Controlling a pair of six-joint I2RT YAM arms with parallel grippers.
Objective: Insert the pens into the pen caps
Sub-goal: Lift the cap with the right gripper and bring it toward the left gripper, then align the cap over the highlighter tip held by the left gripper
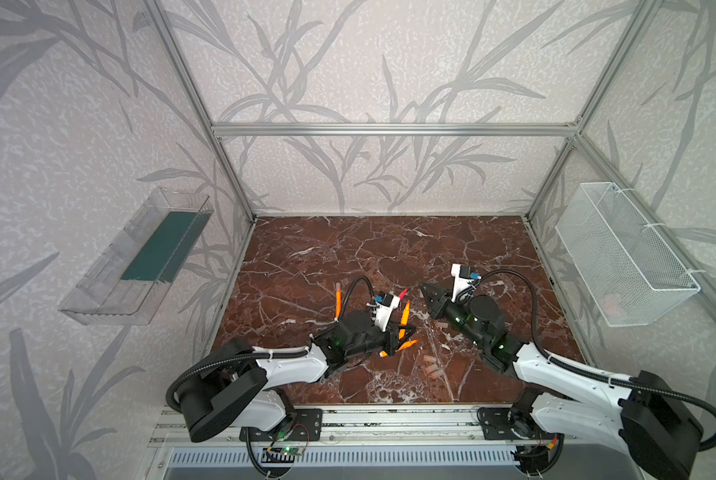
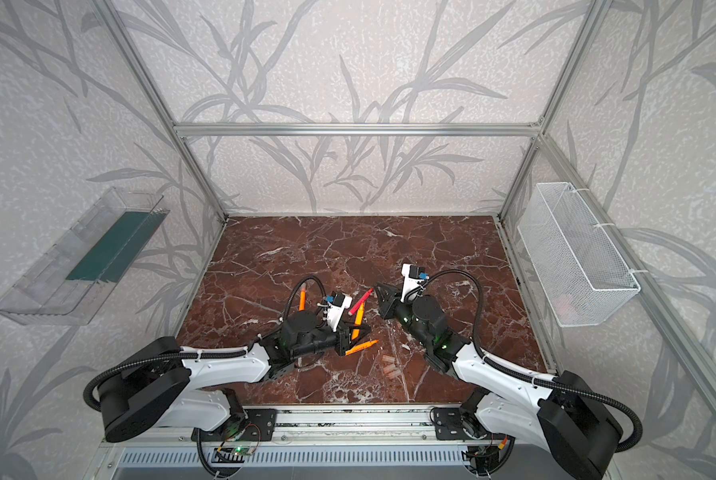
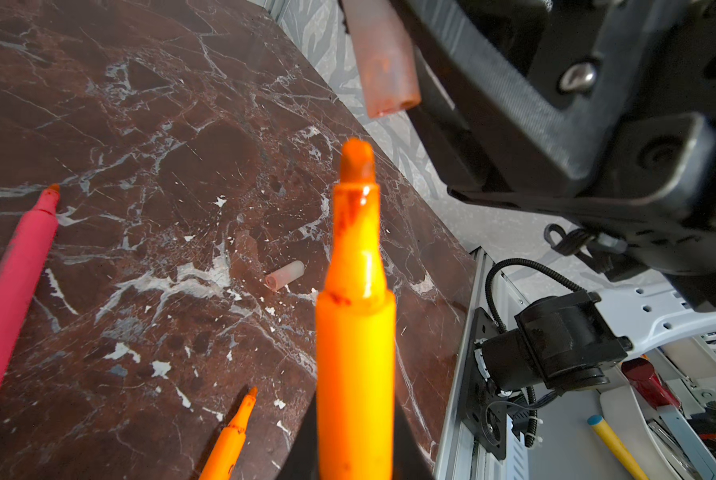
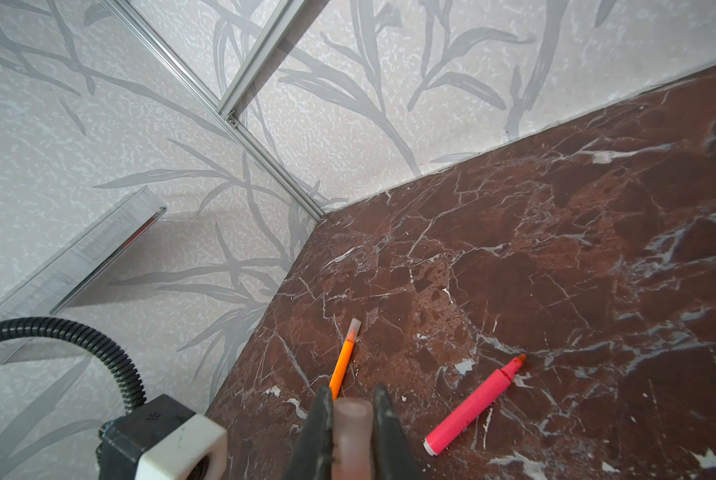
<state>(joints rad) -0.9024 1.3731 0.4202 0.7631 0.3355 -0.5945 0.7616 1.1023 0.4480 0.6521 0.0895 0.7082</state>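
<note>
Left wrist view: left gripper (image 3: 354, 455) clamps an orange pen (image 3: 354, 332), tip near but off-line from the cap (image 3: 385, 62) pinched by the right gripper (image 4: 351, 415), so pushing now could knock it askew.

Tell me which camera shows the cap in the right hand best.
The left wrist view: the cap shows side-on, close to the tip of the held orange pen. The right wrist view shows just its end, pinched in the right hand. In both top views it is too small to make out.
</note>
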